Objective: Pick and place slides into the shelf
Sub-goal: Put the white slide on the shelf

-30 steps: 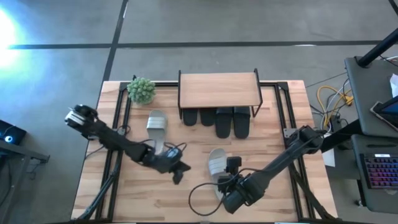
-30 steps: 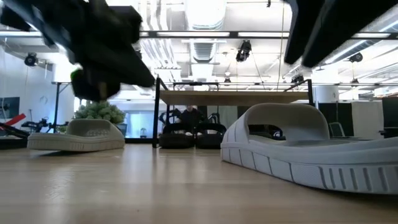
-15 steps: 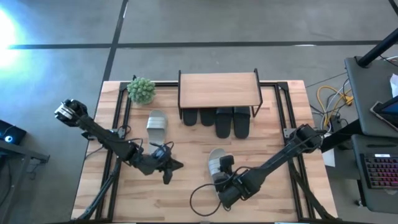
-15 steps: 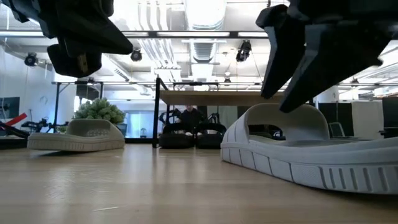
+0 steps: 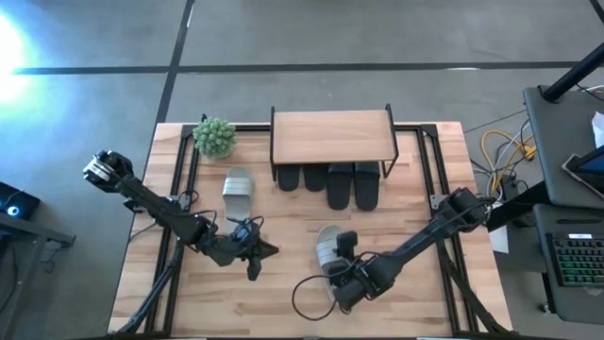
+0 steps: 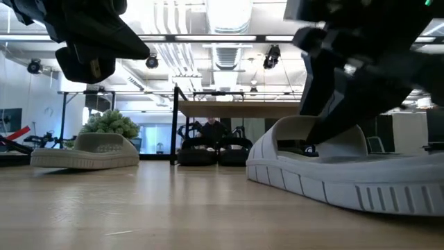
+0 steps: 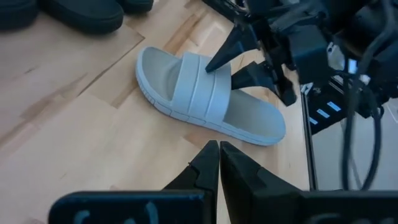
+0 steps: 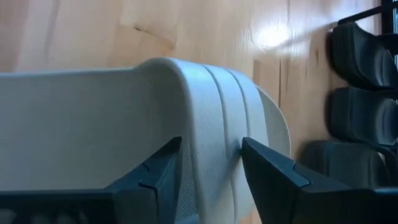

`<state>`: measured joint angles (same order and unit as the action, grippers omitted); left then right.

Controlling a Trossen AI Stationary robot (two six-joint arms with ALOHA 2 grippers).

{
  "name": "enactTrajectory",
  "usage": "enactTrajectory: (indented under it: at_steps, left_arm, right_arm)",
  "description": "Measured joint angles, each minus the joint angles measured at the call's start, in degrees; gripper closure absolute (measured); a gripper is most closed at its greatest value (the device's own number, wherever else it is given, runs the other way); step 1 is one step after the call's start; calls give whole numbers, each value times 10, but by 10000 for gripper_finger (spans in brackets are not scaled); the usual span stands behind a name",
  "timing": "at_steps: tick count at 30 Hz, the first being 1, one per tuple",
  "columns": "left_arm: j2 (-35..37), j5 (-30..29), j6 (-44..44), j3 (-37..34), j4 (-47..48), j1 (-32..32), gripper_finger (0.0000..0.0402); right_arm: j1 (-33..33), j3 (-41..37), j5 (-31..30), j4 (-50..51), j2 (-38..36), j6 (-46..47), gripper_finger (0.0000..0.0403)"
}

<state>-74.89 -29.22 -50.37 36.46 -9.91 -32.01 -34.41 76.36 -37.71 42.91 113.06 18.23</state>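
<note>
A light grey slide [image 5: 326, 244] lies sole-down near the table's middle. My right gripper [image 8: 211, 146] is open over it, pointing down, one finger over its wide strap [image 8: 211, 112] and one at the strap's heel-side edge. My left gripper [image 7: 219, 149] is shut and empty, hovering left of that slide [image 7: 205, 93]. A second grey slide [image 5: 238, 187] lies sole-down farther left. Several black slides [image 5: 340, 184] lie side by side under the front of the shelf [image 5: 330, 135], their heels sticking out. My right gripper's fingers [image 8: 155, 177] stand one over the top and one at the heel-side edge of the grey slide's strap, coming from above and lying across it. I cannot tell whether they touch it. The slide rests flat on the table.
A green plant [image 5: 215, 137] stands at the far left, beside the shelf. A black cable loop [image 5: 307, 293] lies by the right arm. Black frame rails run along both table sides. Bare wood lies between the two grey slides and toward the near edge.
My right gripper has moved toward the far edge and come down over the grey slide's strap, so that one finger is now over it and the other at its heel-side edge. My left gripper drew back toward the table's left and rose a little, then held still. The slides have not moved.
</note>
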Motion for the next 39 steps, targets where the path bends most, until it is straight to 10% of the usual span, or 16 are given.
enactTrajectory:
  at_steps: [16,31,39]
  left_arm:
    - [0,-2,18,0,-3,0,402]
    - [19,-14,16,20,-4,0,402]
    - [103,-61,53,18,-1,0,402]
  right_arm:
    - [22,34,-63,-5,0,-89,388]
    - [133,308,-218,306,-2,-79,390]
    - [273,345,-148,253,-4,-285,390]
